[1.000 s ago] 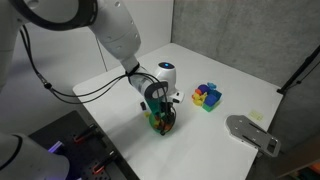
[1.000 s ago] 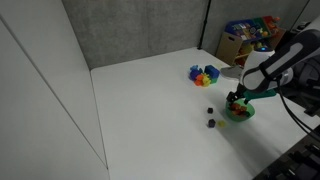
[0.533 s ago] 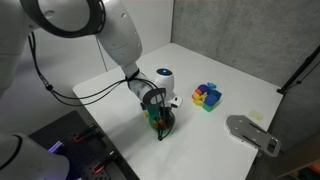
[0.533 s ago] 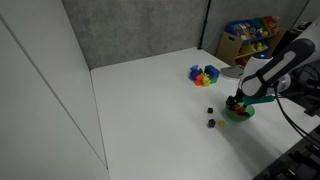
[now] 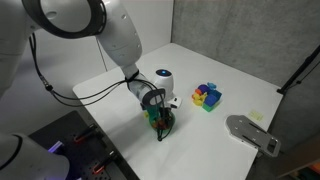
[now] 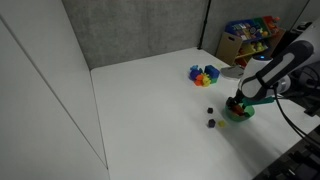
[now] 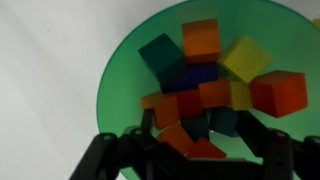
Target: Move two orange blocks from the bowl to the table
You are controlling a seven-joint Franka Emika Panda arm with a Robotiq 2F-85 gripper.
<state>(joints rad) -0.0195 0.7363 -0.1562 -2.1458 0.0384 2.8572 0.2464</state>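
The green bowl (image 7: pixel 120 70) fills the wrist view and holds several coloured cubes. Orange blocks lie in it: one at the far side (image 7: pixel 200 40), and others in the middle (image 7: pixel 213 94) and close to the jaws (image 7: pixel 178 138). My gripper (image 7: pixel 202 135) points straight down into the bowl. It is open, with its dark fingers on either side of the middle blocks. In both exterior views the gripper (image 5: pixel 160 116) (image 6: pixel 237 103) covers part of the bowl (image 5: pixel 163 127) (image 6: pixel 240 115), which stands near an edge of the white table (image 5: pixel 230 75) (image 6: pixel 150 110).
A blue-yellow-red cluster of blocks (image 5: pixel 207 96) (image 6: pixel 204 75) sits farther in on the table. Two small dark blocks (image 6: pixel 209 110) (image 6: pixel 211 124) lie beside the bowl. A grey flat object (image 5: pixel 250 133) is at the table's edge. A box of toys (image 6: pixel 250 38) stands behind the table.
The gripper sank a little deeper into the bowl between one second and half a second ago. Since then it has begun to close.
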